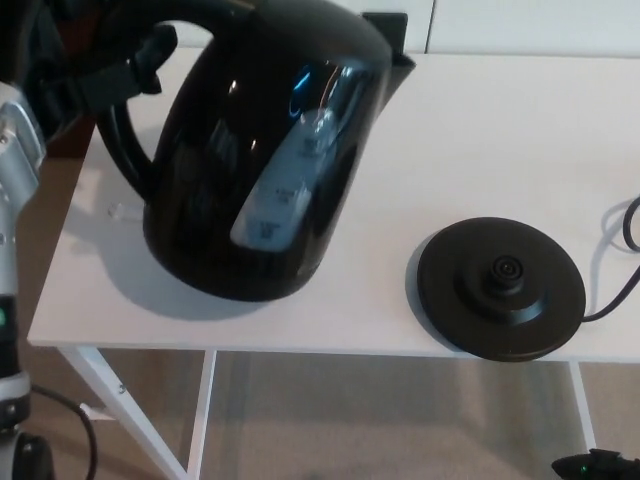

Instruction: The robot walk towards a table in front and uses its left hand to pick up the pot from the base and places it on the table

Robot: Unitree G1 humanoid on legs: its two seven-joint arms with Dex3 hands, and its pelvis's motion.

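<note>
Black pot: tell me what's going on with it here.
The robot's left hand is closed on the handle of the black pot, which is off its base and tilted over the left part of the white table. The round base sits empty to the pot's right, its cord running off toward the right edge. Whether the pot already rests on the tabletop cannot be told.

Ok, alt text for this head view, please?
The robot's left hand grips the handle of a black pot, tilted, over the left of a white table; its empty round base sits to the right, cord trailing off.
</note>
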